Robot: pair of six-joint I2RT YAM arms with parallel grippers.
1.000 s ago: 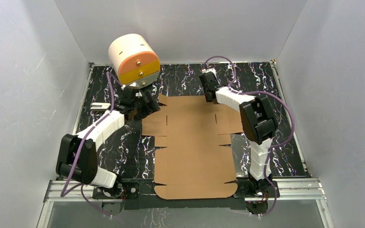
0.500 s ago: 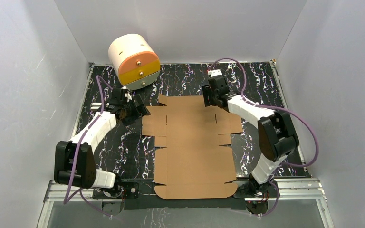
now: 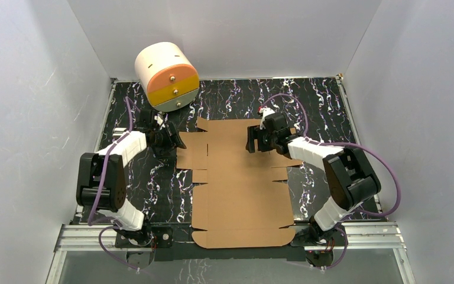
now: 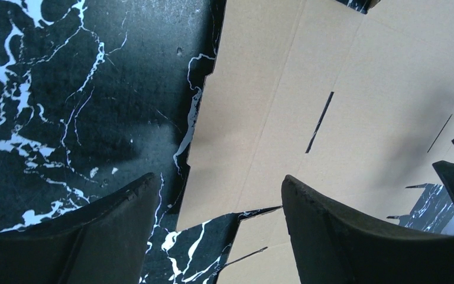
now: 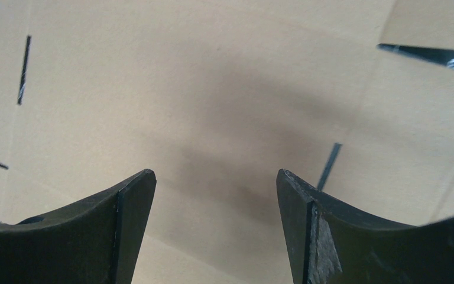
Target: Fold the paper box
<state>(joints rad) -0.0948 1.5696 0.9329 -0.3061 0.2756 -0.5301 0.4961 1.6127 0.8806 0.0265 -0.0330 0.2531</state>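
The paper box [image 3: 239, 177] is a flat brown die-cut cardboard sheet with flaps and slits, lying unfolded on the black marbled table. My left gripper [image 3: 174, 142] hovers at the sheet's far left flap, open, with nothing between its fingers. In the left wrist view that gripper [image 4: 219, 189] straddles the flap's edge over the paper box [image 4: 284, 100]. My right gripper [image 3: 251, 142] hangs over the sheet's far right part, open and empty. The right wrist view shows only the bare paper box [image 5: 213, 89] under the gripper [image 5: 216, 177].
A cream cylindrical cabinet [image 3: 165, 76] with orange and yellow drawers stands at the back left, just beyond the left gripper. White walls close in the table on three sides. A metal rail [image 3: 230, 234] runs along the near edge under the sheet's front flap.
The right gripper has opened and moved from the sheet's far edge in over the cardboard. The left gripper has moved a little, still over the flap's edge. The sheet still lies flat.
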